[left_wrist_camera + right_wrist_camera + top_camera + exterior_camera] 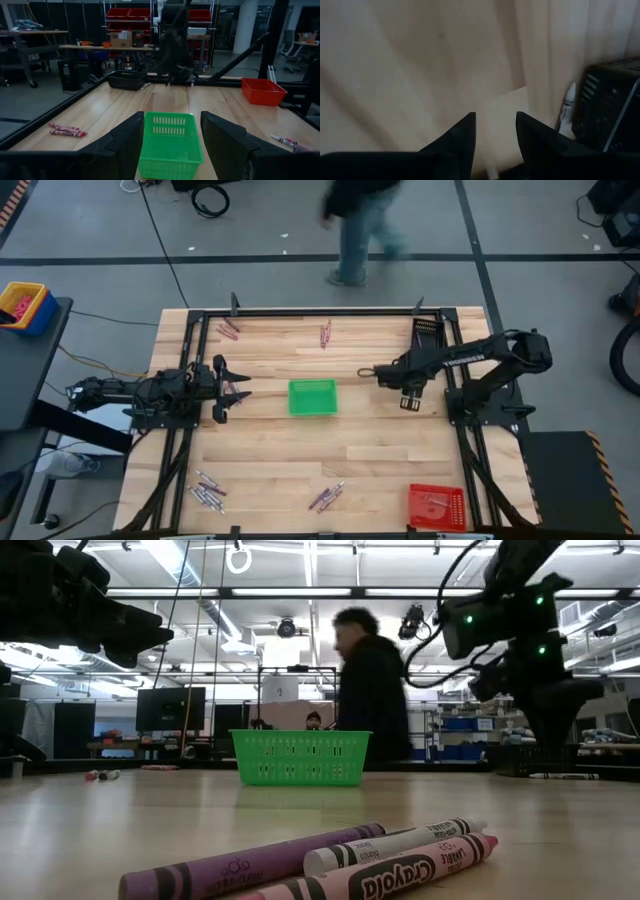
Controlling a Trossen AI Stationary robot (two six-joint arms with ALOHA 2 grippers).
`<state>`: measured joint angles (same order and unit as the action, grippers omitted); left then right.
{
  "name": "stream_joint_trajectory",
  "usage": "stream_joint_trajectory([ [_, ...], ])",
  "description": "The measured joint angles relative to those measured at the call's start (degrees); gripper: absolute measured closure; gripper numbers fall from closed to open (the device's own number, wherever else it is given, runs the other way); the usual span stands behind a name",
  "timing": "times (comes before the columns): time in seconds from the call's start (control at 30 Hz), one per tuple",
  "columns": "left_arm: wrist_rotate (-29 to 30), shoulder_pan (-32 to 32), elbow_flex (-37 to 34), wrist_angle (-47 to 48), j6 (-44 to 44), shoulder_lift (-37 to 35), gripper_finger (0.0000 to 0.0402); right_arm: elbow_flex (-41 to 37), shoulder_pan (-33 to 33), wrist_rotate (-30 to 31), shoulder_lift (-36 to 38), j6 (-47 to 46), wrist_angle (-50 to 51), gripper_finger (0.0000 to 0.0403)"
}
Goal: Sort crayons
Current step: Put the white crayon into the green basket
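Observation:
Crayons lie in small groups on the wooden table: two groups near the far edge (229, 330) (325, 333), two near the front edge (210, 492) (327, 496), and one by my left gripper (238, 392). The low view shows a purple (250, 865), a white (390, 843) and a pink crayon (400, 870) up close. A green tray (313, 397) stands mid-table. My left gripper (225, 388) (172, 115) is open at the left, level, facing that tray. My right gripper (413, 383) (495, 116) is open, pointing down over bare wood to the right of the green tray.
A dark tray (428, 332) stands at the far right, with a white crayon (567, 105) beside it. A red tray (437, 505) sits at the front right corner. A person (360, 230) walks past beyond the far edge. Bare wood lies around the green tray.

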<state>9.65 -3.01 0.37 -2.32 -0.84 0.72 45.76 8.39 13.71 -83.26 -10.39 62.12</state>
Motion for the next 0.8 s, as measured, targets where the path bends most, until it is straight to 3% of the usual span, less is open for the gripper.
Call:
stream_joint_trajectory([
  [0.5, 0.0, 0.0, 0.0, 0.0, 0.0, 0.0, 0.0193, -3.3, 17.7, 9.2, -0.1, 7.6, -6.0, 0.0259],
  [0.8, 0.0, 0.0, 0.0, 0.0, 0.0, 0.0, 0.0193, -3.4, 23.3, 12.7, -0.1, 8.1, -6.8, 0.0260],
])
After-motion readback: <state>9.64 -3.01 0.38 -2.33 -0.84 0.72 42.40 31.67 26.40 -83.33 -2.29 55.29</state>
